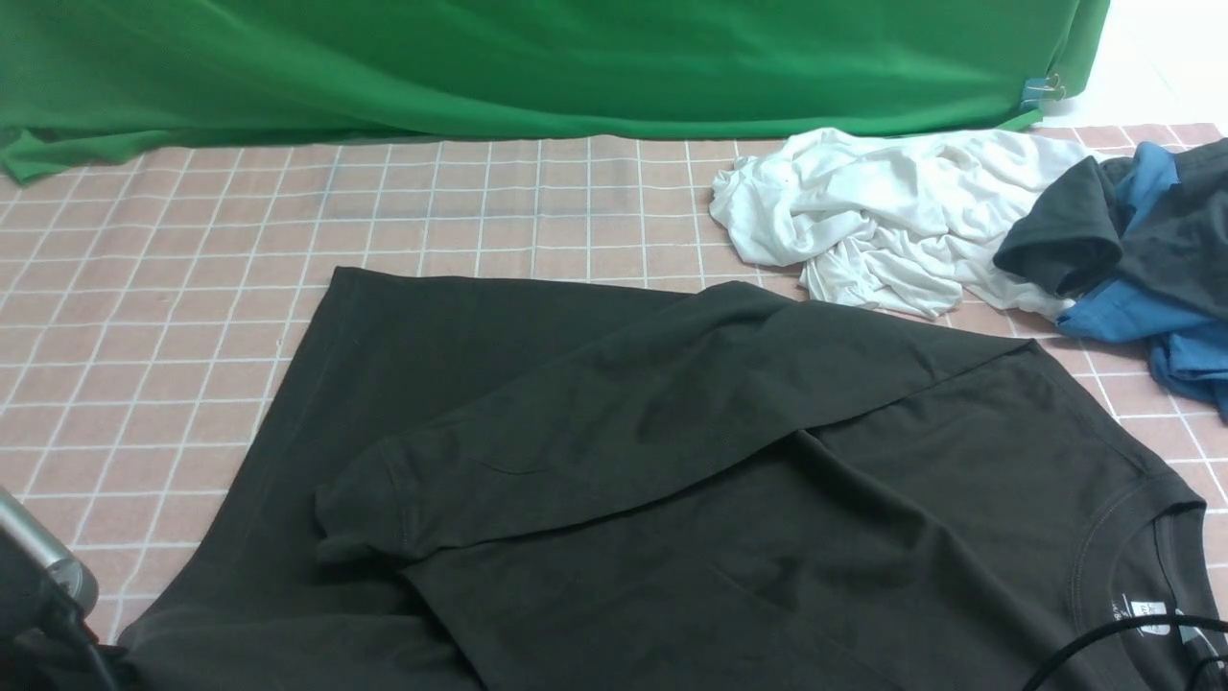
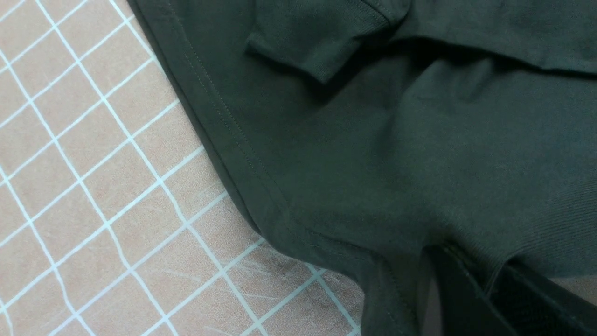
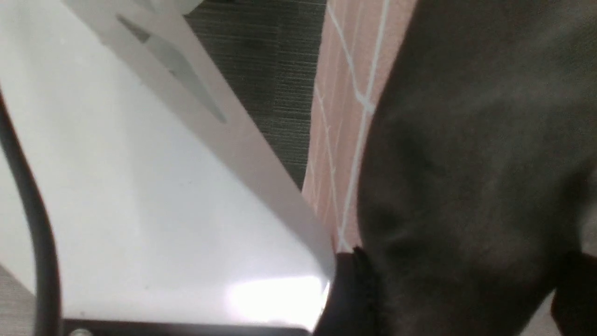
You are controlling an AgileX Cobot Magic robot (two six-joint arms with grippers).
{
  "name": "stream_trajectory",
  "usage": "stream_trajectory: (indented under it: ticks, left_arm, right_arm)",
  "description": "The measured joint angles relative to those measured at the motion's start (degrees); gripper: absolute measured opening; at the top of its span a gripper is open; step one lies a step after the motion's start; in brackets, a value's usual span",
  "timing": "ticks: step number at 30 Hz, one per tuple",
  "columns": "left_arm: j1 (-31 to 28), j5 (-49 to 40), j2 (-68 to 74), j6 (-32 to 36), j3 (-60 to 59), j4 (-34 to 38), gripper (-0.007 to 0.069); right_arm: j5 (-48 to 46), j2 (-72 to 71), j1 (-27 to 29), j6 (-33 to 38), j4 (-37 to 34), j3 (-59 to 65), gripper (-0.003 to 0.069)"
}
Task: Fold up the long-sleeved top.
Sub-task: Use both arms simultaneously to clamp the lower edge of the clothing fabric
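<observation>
The long-sleeved top [image 1: 672, 461] lies spread over the checked table, its ribbed neck [image 1: 1142, 547] at the near right. One sleeve [image 1: 624, 413] is folded across the body, with the cuff [image 1: 355, 518] pointing left. In the left wrist view my left gripper [image 2: 485, 280] is shut on a pinch of the top [image 2: 373, 140] by its hemmed corner, and the cuff [image 2: 317, 42] lies beyond. In the right wrist view my right gripper [image 3: 459, 284] stands open, its fingers [image 3: 347, 294] wide apart with the top's cloth [image 3: 466, 140] bulging between them. Neither gripper's jaws show in the front view.
A crumpled white garment [image 1: 883, 211] lies at the back right, next to a charcoal and blue pile [image 1: 1132, 250]. Green cloth [image 1: 480, 67] hangs along the back. Part of my left arm [image 1: 38, 576] shows at the near left, a black cable [image 1: 1103, 638] at the near right.
</observation>
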State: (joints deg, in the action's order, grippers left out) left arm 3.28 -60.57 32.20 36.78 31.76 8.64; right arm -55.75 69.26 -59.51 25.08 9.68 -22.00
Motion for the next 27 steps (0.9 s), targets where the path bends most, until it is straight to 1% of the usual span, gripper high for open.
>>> stream_trajectory:
  ticks: [5, 7, 11, 13, 17, 19, 23, 26, 27]
  left_arm:
    - [0.4, 0.0, 0.0, 0.0, 0.0, 0.0, 0.0037]
    - [1.4, 0.0, 0.0, 0.0, 0.0, -0.1, 0.0037]
    - [2.3, -0.2, 0.0, 0.0, 0.0, -1.0, 0.0037]
    - [2.3, -0.2, 0.0, -0.1, 0.0, -1.2, 0.0037]
    - [2.3, -0.4, 0.0, -0.2, 0.0, -1.2, 0.0037]
    - [2.3, -0.4, 0.0, -0.2, 0.0, -1.2, 0.0037]
    - [2.3, -0.8, 0.0, -0.2, 0.0, -1.2, 0.0037]
    - [2.3, -0.9, -0.5, -0.2, 0.0, -1.2, 0.0037]
    - [2.3, -0.9, -0.6, -0.2, 0.0, -1.2, 0.0037]
  right_arm:
    - [0.0, 0.0, 0.0, 0.0, 1.5, 0.0, 0.0518]
    - [0.0, 0.0, 0.2, 0.0, 2.8, 0.0, 0.0498]
    - [0.0, 0.9, 2.7, -0.1, 2.9, 0.0, 0.0480]
    - [-0.2, 2.0, 4.4, 0.1, 2.8, 0.0, 0.0456]
    - [-0.8, 2.9, 5.7, 1.9, 1.9, 0.0, 0.0363]
    - [-1.4, 2.9, 5.8, 2.8, 1.0, 0.0, 0.0283]
    - [-2.7, 2.9, 5.8, 3.3, -0.4, 0.0, 0.0150]
    - [-4.8, 2.9, 5.8, 3.3, -0.8, -0.8, 0.0072]
    - [-5.1, 2.9, 5.8, 3.3, -0.8, -1.1, 0.0065]
